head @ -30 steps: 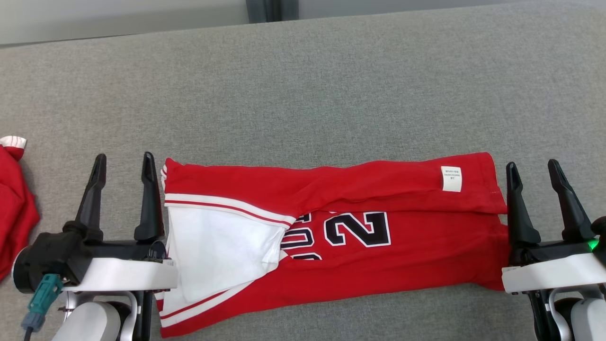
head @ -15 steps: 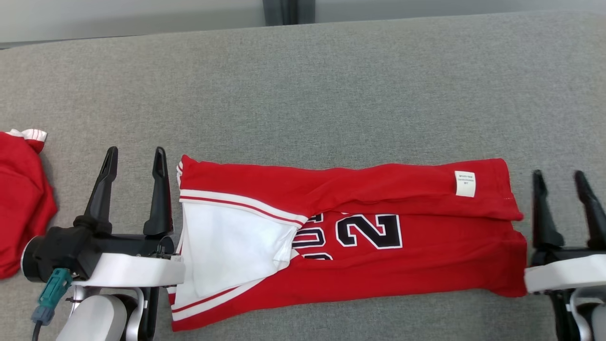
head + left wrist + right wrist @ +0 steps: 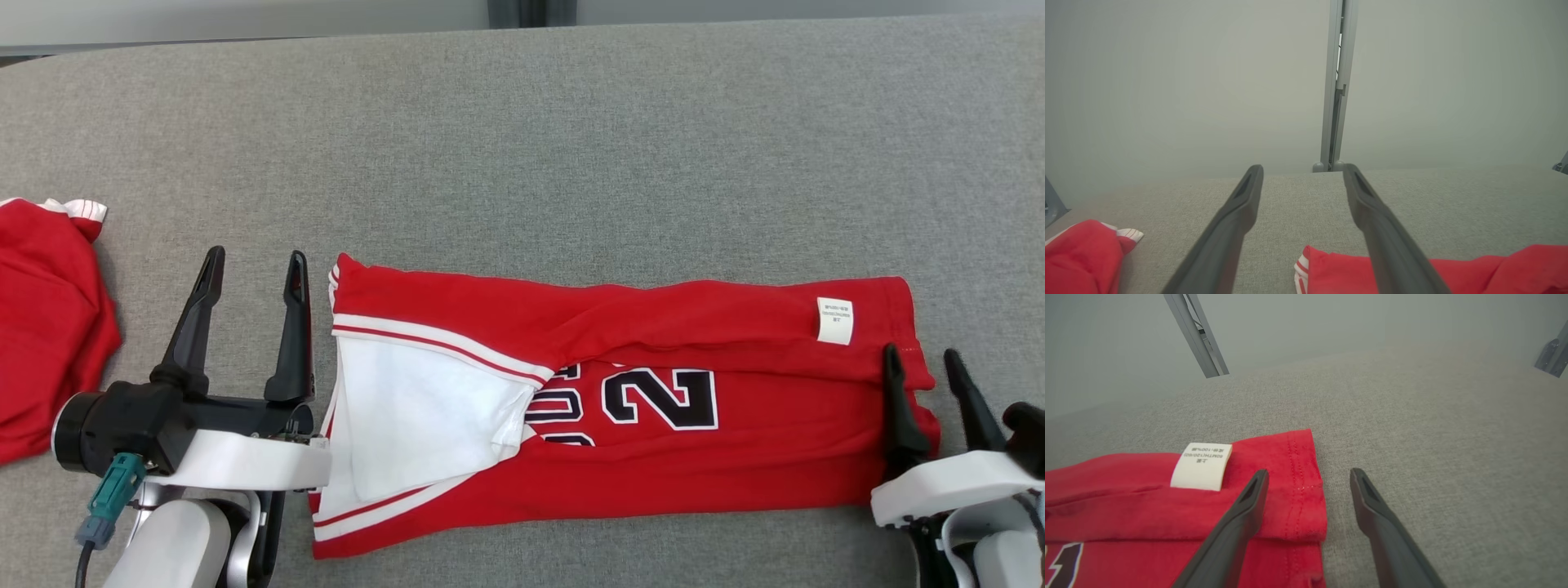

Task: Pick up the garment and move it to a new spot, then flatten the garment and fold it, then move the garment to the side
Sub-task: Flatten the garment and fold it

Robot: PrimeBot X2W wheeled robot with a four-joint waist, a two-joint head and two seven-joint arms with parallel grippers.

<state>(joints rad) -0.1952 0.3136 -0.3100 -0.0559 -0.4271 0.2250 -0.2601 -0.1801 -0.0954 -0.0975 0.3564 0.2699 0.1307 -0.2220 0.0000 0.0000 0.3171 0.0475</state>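
The garment (image 3: 735, 457) is a red jersey with white trim and black numbers, folded into a long band across the grey padded surface (image 3: 571, 163). A white label (image 3: 834, 320) sits near its right end. My left gripper (image 3: 256, 255) stands open just left of the garment's left end, apart from it; in the left wrist view its right finger crosses over the red cloth (image 3: 1339, 273). My right gripper (image 3: 921, 354) is open at the right end. In the right wrist view its left finger lies over the hem (image 3: 1302, 490) and its right finger over bare surface.
A second red garment (image 3: 41, 327) with a white-striped cuff lies bunched at the left edge, also seen in the left wrist view (image 3: 1081, 257). A grey post (image 3: 531, 12) stands behind the surface's far edge. Bare grey surface stretches beyond the jersey.
The camera has turned, shifting the whole picture rightward. My right gripper has come in toward the garment, so that its left finger now overlaps the right hem. The left gripper keeps its place beside the garment.
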